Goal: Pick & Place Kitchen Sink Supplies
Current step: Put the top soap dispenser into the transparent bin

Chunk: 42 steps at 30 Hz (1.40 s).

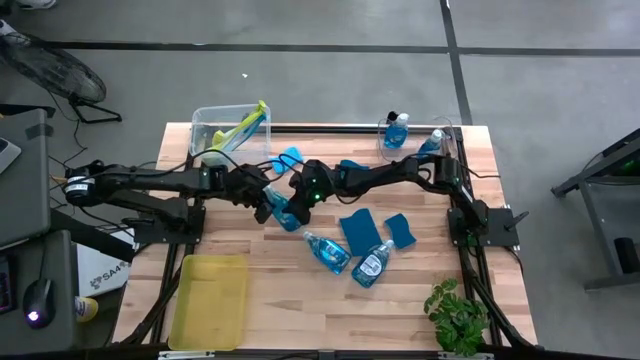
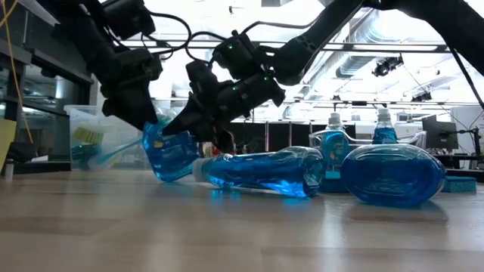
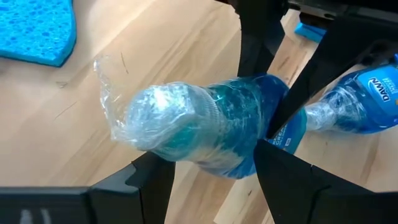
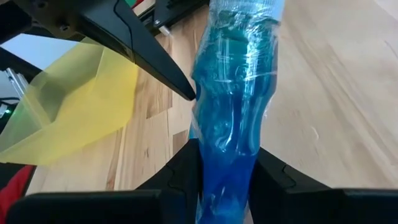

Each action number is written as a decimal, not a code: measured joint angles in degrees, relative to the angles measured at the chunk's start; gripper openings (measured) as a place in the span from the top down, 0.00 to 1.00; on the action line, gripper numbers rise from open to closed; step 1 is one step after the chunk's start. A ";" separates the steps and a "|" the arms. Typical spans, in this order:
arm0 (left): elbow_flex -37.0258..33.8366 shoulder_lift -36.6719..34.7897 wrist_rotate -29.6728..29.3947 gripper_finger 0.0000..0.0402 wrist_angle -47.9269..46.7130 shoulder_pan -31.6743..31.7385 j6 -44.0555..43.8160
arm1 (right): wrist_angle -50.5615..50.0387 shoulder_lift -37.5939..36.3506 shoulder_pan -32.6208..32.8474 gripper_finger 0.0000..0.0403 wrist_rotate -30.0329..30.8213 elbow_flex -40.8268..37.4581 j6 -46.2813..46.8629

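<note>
Soap bottle (image 1: 284, 213), blue liquid, wrapped in clear film, sits at mid-table, a little left of centre, tilted with one end lifted off the wood. Both arms meet on it.

Left gripper (image 1: 266, 203): jaws partly open, one on each side of the bottle's wrapped end (image 3: 186, 124), touching it. Right gripper (image 1: 297, 201): jaws closed narrowly against the bottle's body (image 4: 227, 124), holding it from the opposite side. In the low view the bottle (image 2: 170, 155) hangs between the two grippers, its lower end at the table (image 2: 242, 234).

Near side of that, two more soap bottles lie flat: one (image 1: 327, 251) just right of the held bottle, another (image 1: 372, 265) beside it further right. Two flat blue sponges, the larger (image 1: 359, 230) and the smaller (image 1: 399, 229), lie just beyond them. A third sponge (image 1: 290, 157) lies on the far side of the grippers.

Far right corner: two bottles stand upright (image 1: 395, 130) (image 1: 431, 143), inside a clear bin as far as I can tell. Far left: clear bin (image 1: 212, 122) holding a yellow-green-handled brush (image 1: 243, 128). Near left: yellow tray (image 1: 208, 300). Near right corner: small green plant (image 1: 457, 314).
</note>
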 joint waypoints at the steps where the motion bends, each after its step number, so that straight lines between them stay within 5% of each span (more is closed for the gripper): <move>1: 0.00 0.00 0.12 0.48 0.14 0.00 0.01 | 0.00 -0.02 0.03 0.78 -0.02 0.00 -0.11; 25: 0.17 0.00 9.55 0.48 10.13 -3.18 6.78 | 0.82 -0.04 0.67 0.78 -5.69 0.13 -12.65; 35: 0.13 0.00 9.30 0.48 10.07 -4.25 6.19 | 1.29 -0.04 1.94 0.78 -2.18 0.13 -22.26; 42: 0.09 0.00 9.47 0.48 12.37 -4.20 7.12 | 1.75 -0.15 4.73 0.78 6.92 0.17 -33.05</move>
